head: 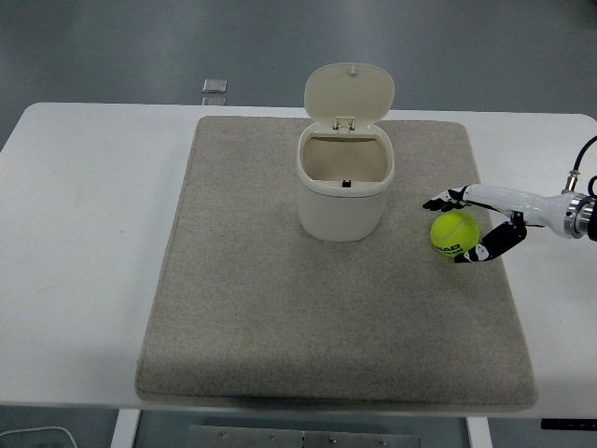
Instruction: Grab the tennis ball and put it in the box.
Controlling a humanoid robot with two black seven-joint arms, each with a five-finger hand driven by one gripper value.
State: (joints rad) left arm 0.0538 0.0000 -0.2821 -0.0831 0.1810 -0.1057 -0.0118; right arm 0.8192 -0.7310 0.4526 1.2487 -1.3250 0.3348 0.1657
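Tennis ball [454,232] on mat [280,336] near its right edge, right of open-lidded box [344,191]; right hand [478,224] cups it from the right, fingers spread around but not closed, ball not lifted; left arm unseen.

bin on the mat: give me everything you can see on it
The bin is cream, plastic-looking, rounded-square, tapering slightly toward the base. It stands upright on the grey mat, behind centre. Its hinged lid is flipped up at the back, so the mouth is open; the inside looks empty, with a small dark latch at the front rim. Nothing else touches it; the ball lies apart, to its right.
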